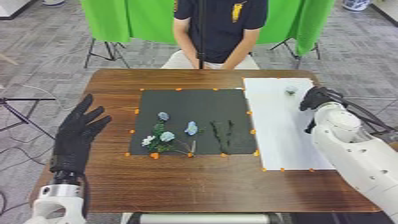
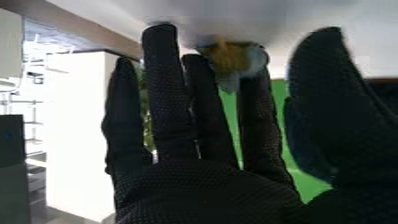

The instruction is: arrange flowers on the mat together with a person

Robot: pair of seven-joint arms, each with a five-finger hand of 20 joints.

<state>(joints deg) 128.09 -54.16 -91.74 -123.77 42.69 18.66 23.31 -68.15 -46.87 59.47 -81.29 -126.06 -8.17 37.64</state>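
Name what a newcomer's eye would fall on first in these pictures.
Probably the bright green cloth behind the table, vivid against the grey floor. Next might come the pale flowers, mostly in the left half of the dark mat. The robot's black-gloved left hand, left of the mat, also stands out.

I see my right hand (image 1: pixel 319 95) in its black glove, fingers (image 2: pixel 166 90) straight, thumb apart. Flower (image 2: pixel 233 59), yellowish-brown and pale blue-white, blurred, right by the fingertips; can't tell if touching. Bits of greenery (image 2: pixel 145 110) between two fingers. Also got: white mat (image 2: pixel 342 15), brown bench (image 2: pixel 89 22), green cloth (image 2: pixel 307 187) behind, tall white panel (image 2: pixel 75 135) farther off.
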